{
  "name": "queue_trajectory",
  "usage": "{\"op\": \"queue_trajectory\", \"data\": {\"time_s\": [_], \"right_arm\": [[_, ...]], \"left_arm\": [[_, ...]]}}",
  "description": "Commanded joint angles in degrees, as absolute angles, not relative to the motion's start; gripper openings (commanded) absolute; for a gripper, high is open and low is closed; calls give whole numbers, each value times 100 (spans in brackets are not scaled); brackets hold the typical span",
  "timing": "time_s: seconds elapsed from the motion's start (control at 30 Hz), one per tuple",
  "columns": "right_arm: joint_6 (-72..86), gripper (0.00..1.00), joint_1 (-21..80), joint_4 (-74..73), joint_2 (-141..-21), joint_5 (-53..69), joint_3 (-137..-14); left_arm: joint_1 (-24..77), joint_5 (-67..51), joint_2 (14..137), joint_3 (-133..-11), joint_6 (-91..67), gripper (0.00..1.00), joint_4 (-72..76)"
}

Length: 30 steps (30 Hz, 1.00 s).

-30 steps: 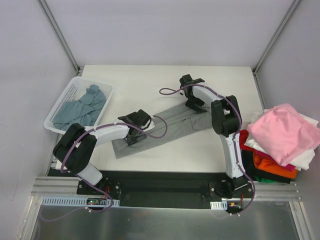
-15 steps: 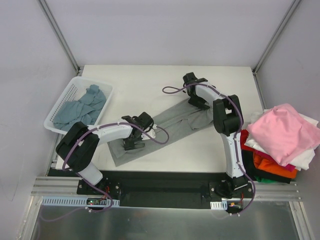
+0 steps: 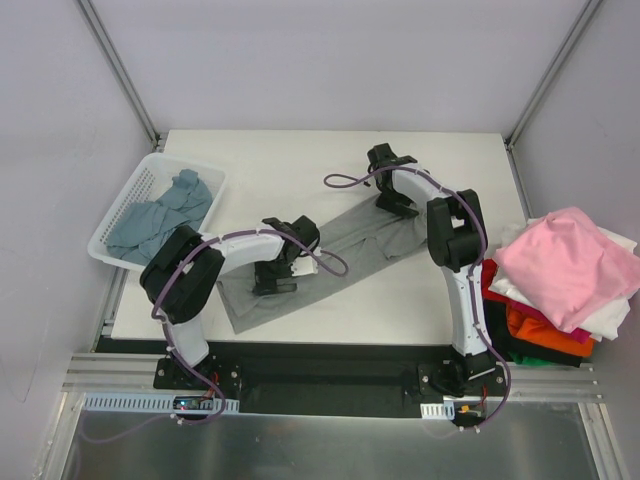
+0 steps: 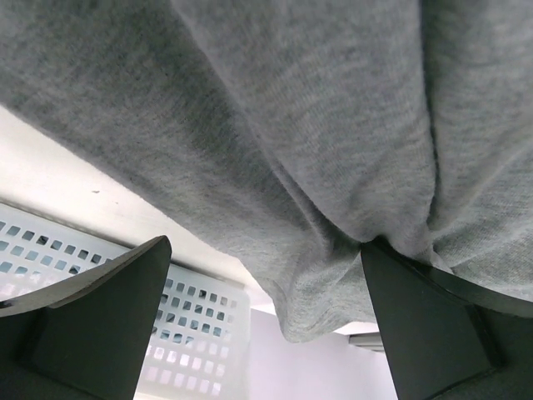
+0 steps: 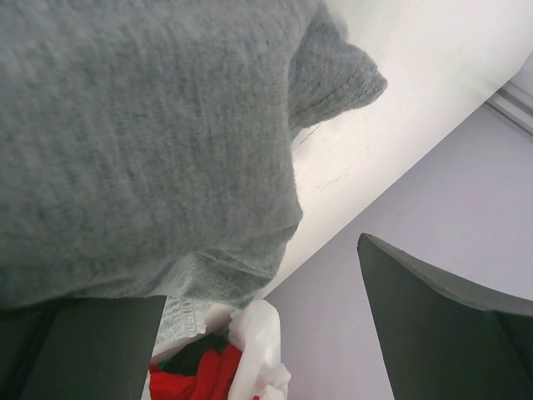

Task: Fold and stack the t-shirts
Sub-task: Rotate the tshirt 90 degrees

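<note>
Downward both arms bend over the grey t-shirt (image 3: 365, 240), left claw (image 3: 275, 284) and right claw (image 3: 399, 207) spread wide.

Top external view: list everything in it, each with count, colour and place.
grey t-shirt: one, light heather grey, lying diagonally across the middle of the table
blue-teal t-shirt: one, dusty blue-teal, crumpled in the basket
pile of t-shirts: one pile, pink on top with white, orange and red beneath, past the table's right edge
basket: one, white slatted, far left of the table
table: one, white
left tool: one, black, open, on the grey shirt's near end
right tool: one, black, open, on its far end
</note>
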<state>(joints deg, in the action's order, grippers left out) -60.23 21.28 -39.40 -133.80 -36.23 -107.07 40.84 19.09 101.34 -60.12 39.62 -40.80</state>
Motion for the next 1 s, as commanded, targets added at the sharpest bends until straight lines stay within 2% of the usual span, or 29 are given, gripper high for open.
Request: {"op": "queue_trajectory", "data": {"time_s": [0.0,0.53,0.97], "right_arm": [[-6126,96,2030,-3525,-13632,-3305,-10810],[-6354,96,2004,-2602,-14036,-2532,-11733],[-6961,96,1986,-897,-14352,-2155,-11874]], "left_arm": [[4096,1679,10493,-6520,3736,99,-4315],[4096,1125,11803,-8173,3358,99,-4315],[4096,976,12524,-9123,3410,99,-4307]]}}
